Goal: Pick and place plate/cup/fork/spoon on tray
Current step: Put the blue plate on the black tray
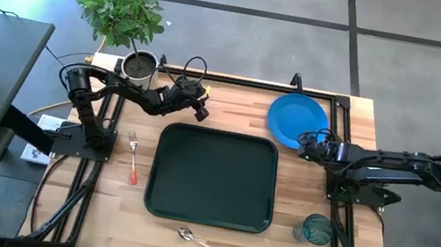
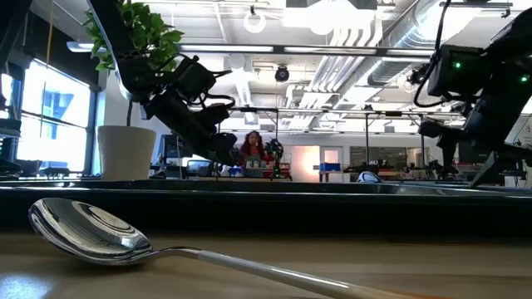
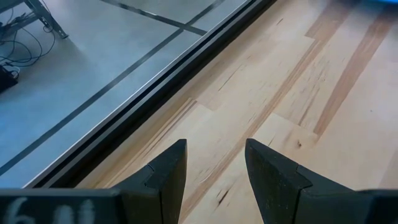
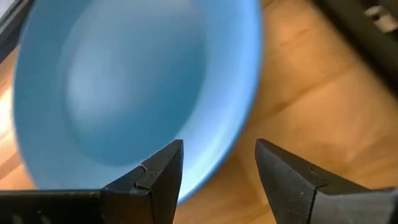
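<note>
The round, flat, bright blue plate [image 1: 297, 121] lies on the pale wooden table [image 1: 211, 242] near its far right corner, just beyond the far right corner of the large dark green rectangular tray [image 1: 213, 177], whose raised rim and rounded corners frame a bare floor. The right gripper [image 1: 306, 145] sits at the plate's near edge; in the right wrist view its two dark fingers [image 4: 158, 174] stand spread apart, one over the blue rim [image 4: 124, 87] and the other over bare wood — nothing is pinched between them. The slim metal fork with an orange handle [image 1: 133, 158] lies left of the tray, its long axis running near to far, silver tines toward the far side and the handle toward the near edge. The slim metal spoon with an orange-ended handle [image 1: 200, 243] lies just in front of the tray's near rim, angled slightly, its shiny rounded bowl [image 2: 87, 230] to the left and the handle to the right. The small see-through teal-blue tumbler [image 1: 314, 230] stands upright off the tray's near right corner, close to the right arm's base frame. The left gripper [image 1: 201, 103] hovers beyond the tray's far left corner, its fingers [image 3: 168, 177] parted over bare wood near the table's black edge rail. A white pot holding a leafy green plant [image 1: 137, 64] stands at the far left corner, beside the left arm.
</note>
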Robot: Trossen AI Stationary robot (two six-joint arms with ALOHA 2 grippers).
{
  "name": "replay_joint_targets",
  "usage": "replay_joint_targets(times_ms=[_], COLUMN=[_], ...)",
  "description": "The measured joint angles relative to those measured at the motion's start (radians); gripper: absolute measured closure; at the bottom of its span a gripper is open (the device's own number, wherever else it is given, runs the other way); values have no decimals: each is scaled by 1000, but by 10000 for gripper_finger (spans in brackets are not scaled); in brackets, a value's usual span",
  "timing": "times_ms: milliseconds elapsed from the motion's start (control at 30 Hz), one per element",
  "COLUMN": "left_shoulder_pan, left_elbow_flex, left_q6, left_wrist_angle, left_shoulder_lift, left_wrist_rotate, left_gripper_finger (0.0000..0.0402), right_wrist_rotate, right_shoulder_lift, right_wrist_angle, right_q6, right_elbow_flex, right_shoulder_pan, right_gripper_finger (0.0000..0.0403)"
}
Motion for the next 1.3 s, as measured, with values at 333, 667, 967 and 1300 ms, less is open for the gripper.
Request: replay_joint_targets(times_ms=[333, 667, 967, 1300], left_shoulder_pan=[-1, -1, -1, -14], left_elbow_flex=[0, 0, 0, 1], left_q6=[2, 17, 27, 36], left_wrist_angle=[0, 17, 38, 52], left_shoulder_lift=[0, 0, 0, 0], left_wrist_rotate=[15, 16, 22, 22], left_gripper_finger=[248, 248, 248, 248], right_wrist_rotate=[94, 106, 155, 202], right_shoulder_lift=[142, 322, 366, 331], right_wrist_angle=[97, 226, 291, 353], right_q6=[141, 114, 7, -71], right_elbow_flex=[0, 4, -1, -1], right_shoulder_pan=[0, -48, -65, -32], right_gripper_finger=[210, 215, 323, 384])
